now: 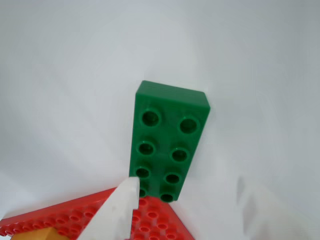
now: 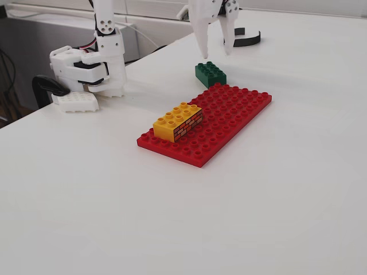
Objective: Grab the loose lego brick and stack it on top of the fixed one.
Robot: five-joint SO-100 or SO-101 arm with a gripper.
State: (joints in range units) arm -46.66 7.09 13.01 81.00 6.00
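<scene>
The dark green loose brick (image 2: 210,74) lies on the white table just behind the far edge of the red baseplate (image 2: 229,114); in the wrist view the loose brick (image 1: 167,140) fills the middle, studs up. The yellow fixed brick (image 2: 178,121) with brick-wall sides sits on the near left part of the baseplate; an orange bit of it shows at the wrist view's bottom left (image 1: 42,234). My white gripper (image 2: 215,52) hangs open and empty just above the green brick, with one finger to each side. In the wrist view the gripper (image 1: 192,197) shows two blurred fingers.
The arm's white base (image 2: 92,69) is clamped at the table's left edge. A black ring-shaped object (image 2: 248,39) lies at the back behind the gripper. The red baseplate (image 1: 150,222) shows at the wrist view's bottom.
</scene>
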